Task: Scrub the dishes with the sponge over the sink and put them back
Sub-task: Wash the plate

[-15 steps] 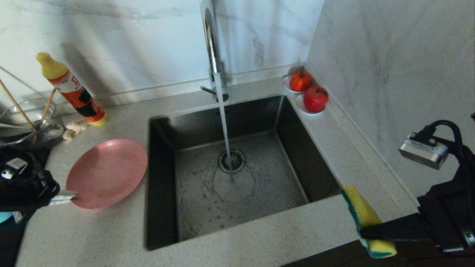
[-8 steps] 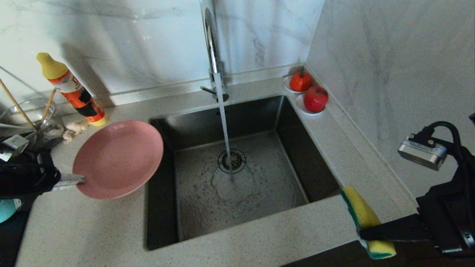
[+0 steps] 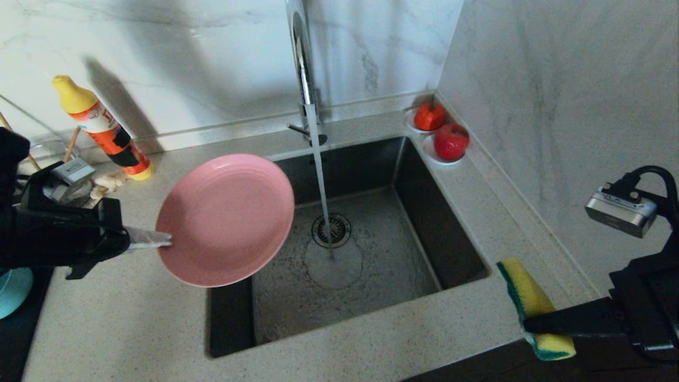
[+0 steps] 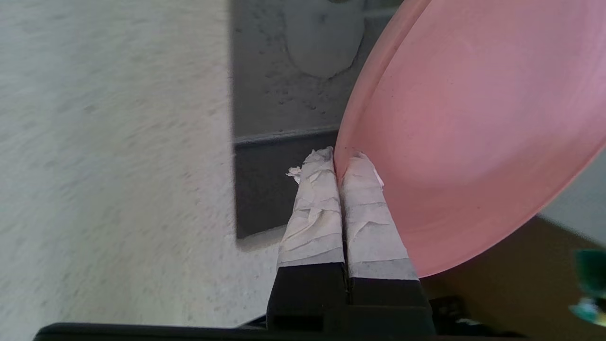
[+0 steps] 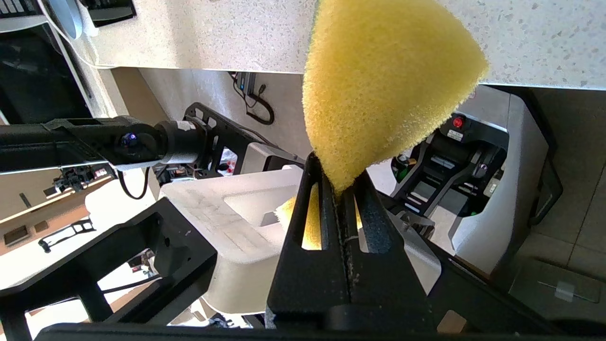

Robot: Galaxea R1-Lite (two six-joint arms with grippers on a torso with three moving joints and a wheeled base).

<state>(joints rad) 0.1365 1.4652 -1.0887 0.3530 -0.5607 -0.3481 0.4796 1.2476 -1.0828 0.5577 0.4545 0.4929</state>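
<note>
Counter: we see a pale speckled stone worktop (image 3: 132,329) wrapping all round the sink (image 3: 339,249), which sits in the middle.
Walls: white marble-look panels (image 3: 175,63) stand along the far side and the right side, meeting at the far right corner.
Sink: a deep square steel basin; the tap (image 3: 303,69) rises at its far edge and a stream of water falls beside the round drain (image 3: 331,229).
Left gripper (image 3: 165,241): we find its taped fingers (image 4: 326,208) clenched on the rim of the pink plate (image 3: 225,220), at the left of the basin.
Pink plate: held clear of the worktop, tilted, partly above the sink's left edge and left of the water stream.
Right gripper (image 3: 530,324): at the near right, jaws pinched onto the sponge (image 3: 533,307), off the counter's near edge.
Sponge: yellow with a green face, upright, well apart from the plate.
Far left: an orange bottle with a yellow cap (image 3: 101,127) leans by the wall.
Far right corner: we note two red fruits on white saucers (image 3: 440,135).
Near left edge: part of a teal bowl (image 3: 13,289) shows.
</note>
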